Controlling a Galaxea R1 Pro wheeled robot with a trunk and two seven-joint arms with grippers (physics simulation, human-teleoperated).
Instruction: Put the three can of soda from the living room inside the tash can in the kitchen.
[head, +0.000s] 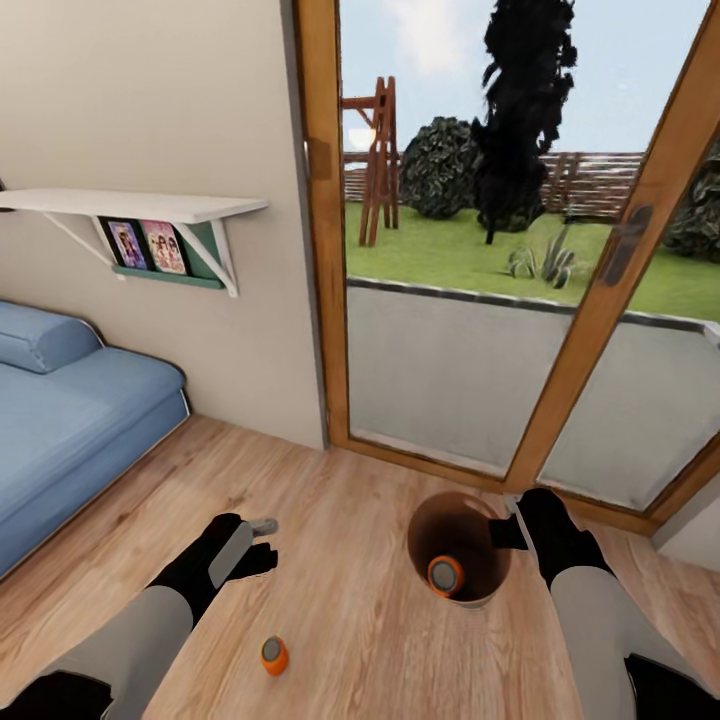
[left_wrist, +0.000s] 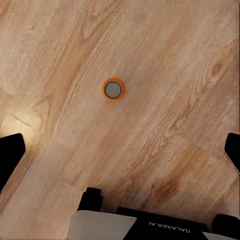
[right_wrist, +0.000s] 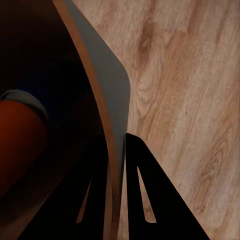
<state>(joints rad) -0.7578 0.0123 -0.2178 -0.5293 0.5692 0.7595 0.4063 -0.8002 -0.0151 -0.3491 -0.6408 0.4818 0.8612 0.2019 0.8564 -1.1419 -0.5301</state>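
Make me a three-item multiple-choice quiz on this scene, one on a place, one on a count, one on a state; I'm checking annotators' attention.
1. Where is the soda can outside the bin?
A. On the sofa
B. On the wood floor
C. On the shelf

2. How many orange cans show in the head view?
A. One
B. Two
C. Three

3. How is the right gripper placed?
A. Clamped on the bin's rim
B. Holding a can
C. Open above the sofa

Answers:
1 B: the loose can stands on the floor.
2 B: a second can lies inside the trash can.
3 A: the right gripper straddles the rim.
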